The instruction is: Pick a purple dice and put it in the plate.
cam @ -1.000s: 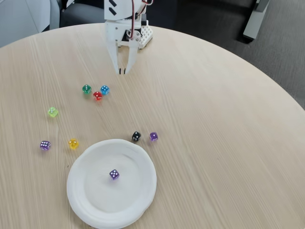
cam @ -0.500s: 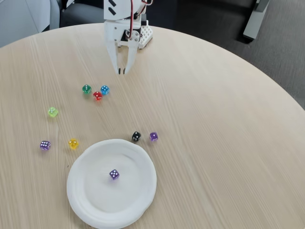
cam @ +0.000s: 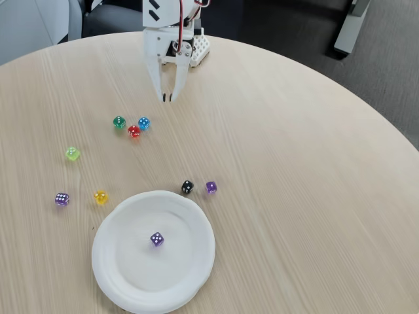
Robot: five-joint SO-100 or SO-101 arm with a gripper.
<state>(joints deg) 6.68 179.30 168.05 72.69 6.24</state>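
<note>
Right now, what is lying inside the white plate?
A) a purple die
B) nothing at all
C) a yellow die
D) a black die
A: a single purple die sits near the middle of the plate, while the black die and the yellow die rest on the table outside its rim.

An office or meeting room is suggested. A large round table (cam: 294, 183) with a pale wood-grain laminate top is seen, of the kind used for meetings. Dark grey carpet (cam: 386, 85) is laid on the floor beyond it, and what may be the foot of a grey stand or furniture leg (cam: 347, 33) is seen at the upper right.
</note>
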